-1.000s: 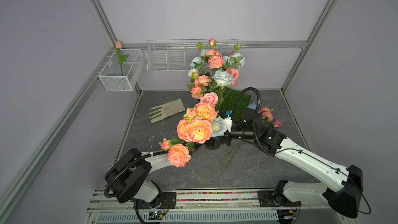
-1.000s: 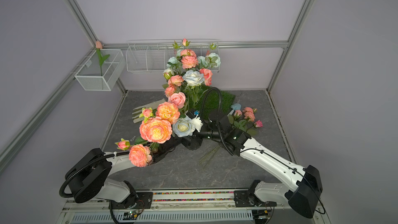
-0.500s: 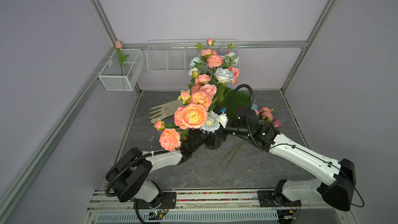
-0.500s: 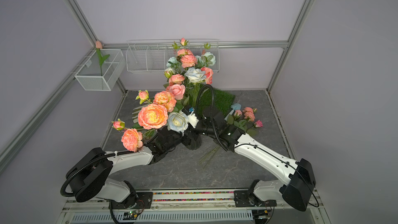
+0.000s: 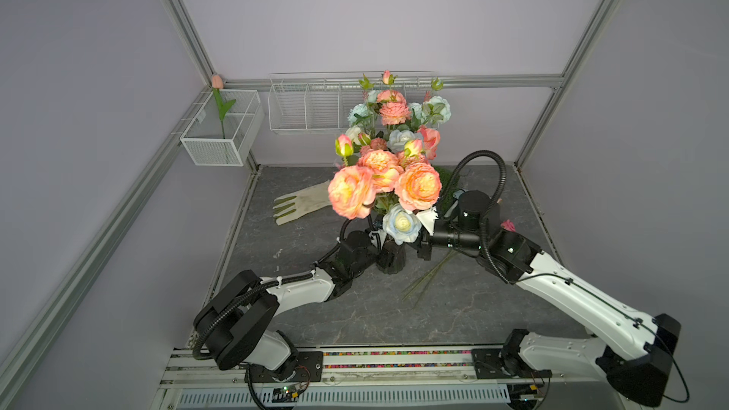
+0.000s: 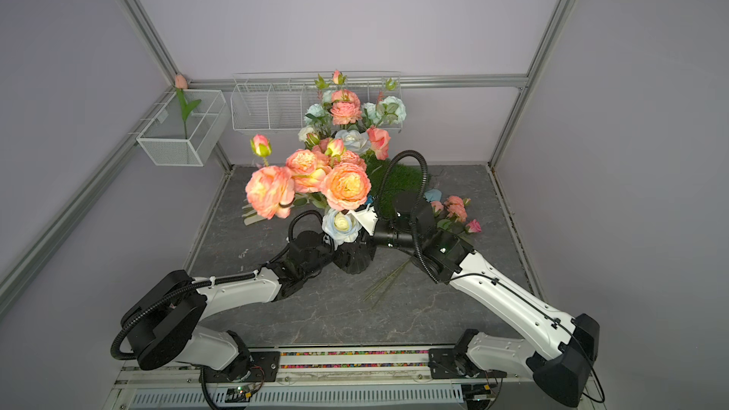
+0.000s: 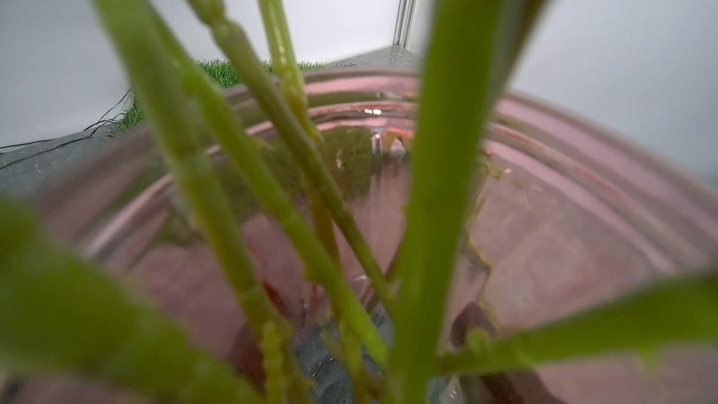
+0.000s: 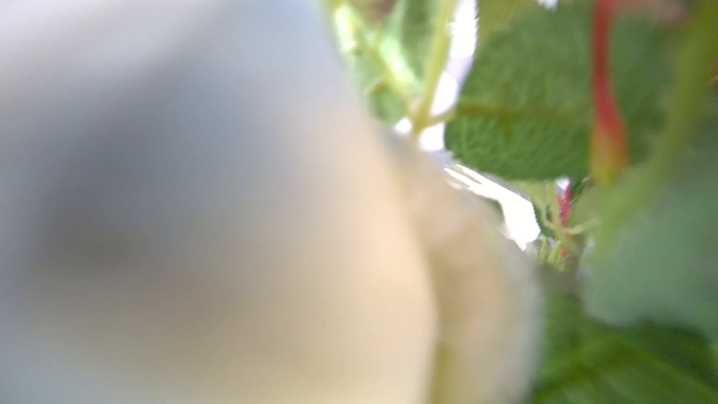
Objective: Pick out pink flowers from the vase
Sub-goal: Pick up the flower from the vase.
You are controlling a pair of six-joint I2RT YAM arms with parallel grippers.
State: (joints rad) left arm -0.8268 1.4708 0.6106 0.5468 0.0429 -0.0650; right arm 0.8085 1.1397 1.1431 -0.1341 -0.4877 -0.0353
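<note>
A grey stone-patterned counter (image 5: 394,317) sits in a lilac-walled booth, with a wire rack (image 5: 307,108) on the back wall. At the middle of the counter the vase (image 5: 391,260) stands upright, and the pink flowers (image 5: 418,187) rise out of it. The big peach and salmon heads are straight above both my jaws. Smaller heads and buds sit higher and further back, mixed with pale blue roses (image 5: 400,224) that I must leave.

Their stems (image 7: 443,188) run close to vertical and converge down into the vase mouth. That long axis is what the coming move turns on, because I judge a stem comes free only by travelling up along it.

My left jaws are low at the vase's side and closed on it, bracing it as far as I can judge. The left wrist view shows ribbed glass right in front, with stems crossing it.

My right jaws reach in level from the opposite side, just above the rim, and are closed right down among the stems under a white-and-blue rose. I cannot tell which stem they have, or whether they have any. The right wrist view is only a blur of pale petal and leaves (image 8: 524,110).

The right jaws are nearer the stems, so the pull is theirs: up first, then outward. Beyond them a few pink blooms (image 6: 453,207) lie on the counter beside a grass mat (image 6: 398,179). A glove (image 5: 300,203) lies well beyond the left jaws.
</note>
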